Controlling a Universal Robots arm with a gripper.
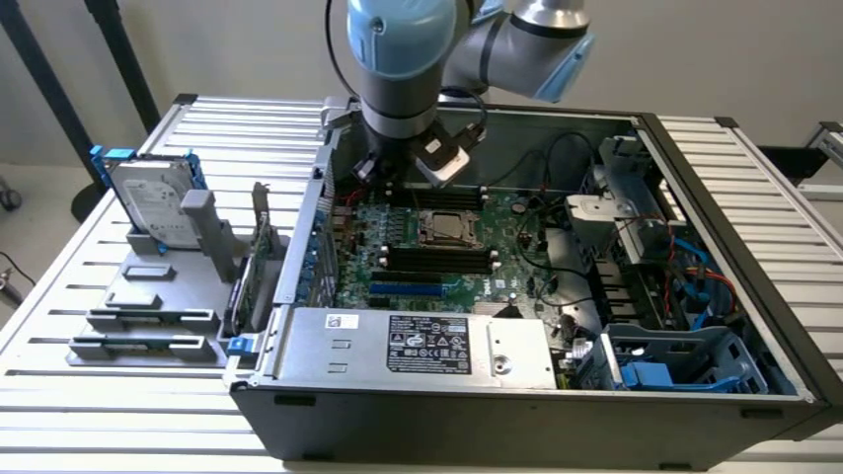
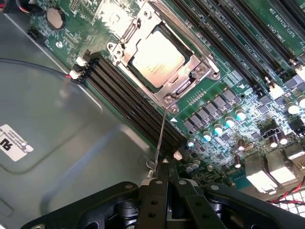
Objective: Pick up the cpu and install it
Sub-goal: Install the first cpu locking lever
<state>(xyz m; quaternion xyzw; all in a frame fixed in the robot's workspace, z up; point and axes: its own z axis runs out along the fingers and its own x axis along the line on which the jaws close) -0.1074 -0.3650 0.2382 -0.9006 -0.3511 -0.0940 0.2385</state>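
Note:
The cpu (image 2: 157,56) is a flat silvery square lying in its socket on the green motherboard (image 2: 228,90), with the metal socket frame (image 2: 190,71) around it. In the exterior view the cpu (image 1: 452,227) sits mid-board inside the open computer case. My gripper (image 2: 164,166) hangs shut a short way above the board, beside the socket and off the cpu. A thin wire lever (image 2: 159,138) runs from the socket's corner to a hooked end right next to the fingertips; I cannot tell whether they touch it. The arm (image 1: 395,69) reaches down into the case's back part.
Black memory slots (image 2: 128,100) flank the socket. A grey labelled metal box (image 1: 421,346) fills the case's front. A hard drive with blue brackets (image 1: 152,202) stands on a grey rack outside, on the exterior view's left. Cables and a drive cage (image 1: 658,370) crowd the right.

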